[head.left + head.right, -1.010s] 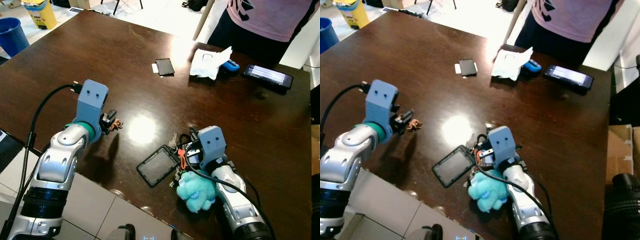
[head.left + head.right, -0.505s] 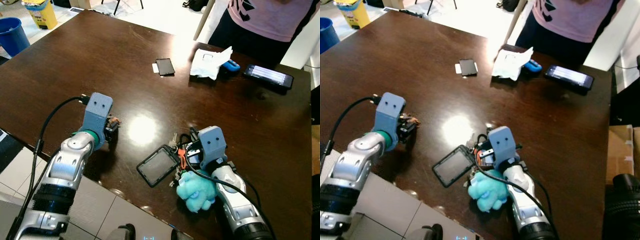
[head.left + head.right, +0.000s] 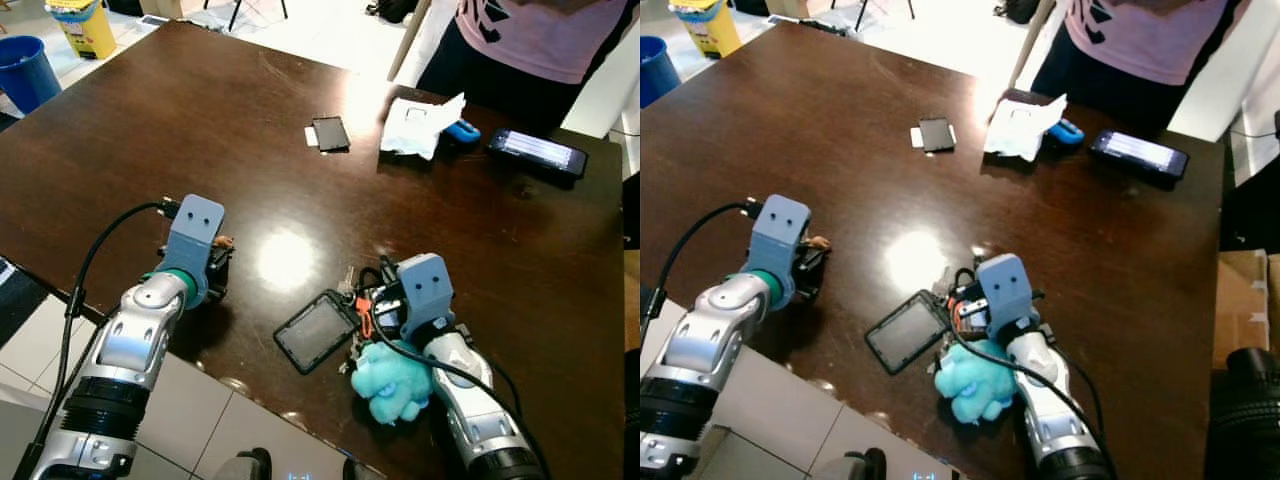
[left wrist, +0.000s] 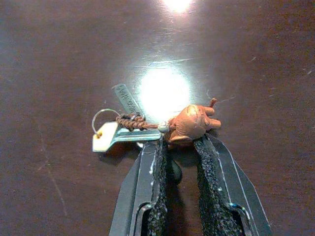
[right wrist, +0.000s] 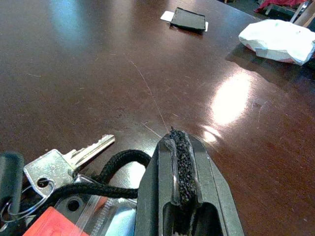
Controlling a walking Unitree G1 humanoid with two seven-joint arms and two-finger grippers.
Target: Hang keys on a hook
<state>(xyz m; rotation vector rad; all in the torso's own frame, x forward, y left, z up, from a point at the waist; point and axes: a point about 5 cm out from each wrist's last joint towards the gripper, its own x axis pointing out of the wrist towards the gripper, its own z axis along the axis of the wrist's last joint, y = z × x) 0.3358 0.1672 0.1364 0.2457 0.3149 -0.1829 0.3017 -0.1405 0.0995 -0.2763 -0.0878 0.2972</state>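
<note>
A small key set with a brown charm (image 4: 192, 123), a ring and flat keys (image 4: 115, 135) lies on the dark table (image 3: 150, 130). My left gripper (image 4: 181, 142) is down on the table with its fingertips (image 4: 158, 150) closed on the charm's near end; the charm (image 3: 226, 241) peeks out beside the gripper. My right gripper (image 3: 378, 300) rests shut on a second bunch: a silver key (image 5: 69, 160), black cord (image 5: 115, 162), a clear card holder (image 3: 315, 332) and a teal plush toy (image 3: 390, 385). Its pads (image 5: 181, 152) are pressed together.
A person (image 3: 530, 40) stands at the far side of the table. Near them lie a black phone (image 3: 329, 133), crumpled white paper (image 3: 415, 125) and a blue object (image 3: 462, 130). A blue bin (image 3: 25, 70) stands on the floor at left.
My left arm has come down toward the brown-charm keys on the table. The right arm has not moved.
</note>
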